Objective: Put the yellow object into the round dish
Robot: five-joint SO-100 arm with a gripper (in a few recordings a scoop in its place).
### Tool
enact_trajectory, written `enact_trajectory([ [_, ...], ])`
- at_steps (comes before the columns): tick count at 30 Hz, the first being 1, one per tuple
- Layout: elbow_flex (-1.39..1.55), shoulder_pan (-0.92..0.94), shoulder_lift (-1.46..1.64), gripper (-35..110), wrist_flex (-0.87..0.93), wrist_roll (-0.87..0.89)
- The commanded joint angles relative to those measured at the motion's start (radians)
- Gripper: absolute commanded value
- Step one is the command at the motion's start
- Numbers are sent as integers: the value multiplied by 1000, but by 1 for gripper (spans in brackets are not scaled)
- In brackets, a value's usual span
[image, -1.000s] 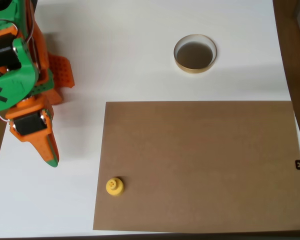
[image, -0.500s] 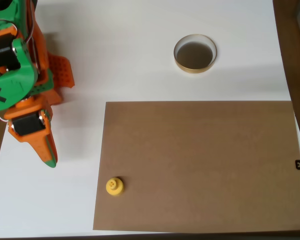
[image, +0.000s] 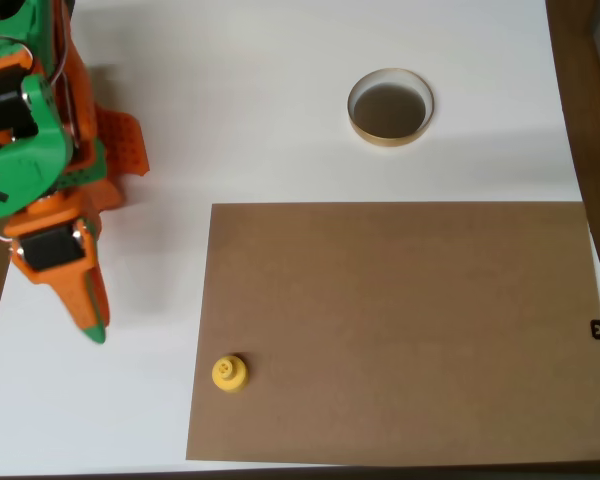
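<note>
The yellow object (image: 229, 373) stands knob-up on the near left corner of a brown board (image: 400, 330) in the overhead view. The round dish (image: 390, 107), tan-rimmed with a dark inside, sits on the white table beyond the board's far edge. My orange and green gripper (image: 92, 325) hangs at the left, its fingers together in one point, well left of and above the yellow object and touching nothing.
The white table (image: 260, 90) spreads around the board. The arm's green and orange body (image: 30, 130) fills the upper left corner. A dark wooden edge (image: 590, 90) runs along the right side.
The gripper has drifted slightly left and down in the picture. The yellow object and the dish have not moved.
</note>
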Motion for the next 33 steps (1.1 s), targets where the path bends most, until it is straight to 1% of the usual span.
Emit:
enact_trajectory([
  [1, -91, 23, 25, 19, -11, -12],
  [6, -121, 25, 25, 25, -38, -67],
  [12, -164, -12, 23, 26, -37, -121],
  [16, -198, -54, 18, 30, -2, -181],
  [20, -224, -92, 0, 31, 18, -202],
  [33, -472, -192, -482, 33, 6, -170],
])
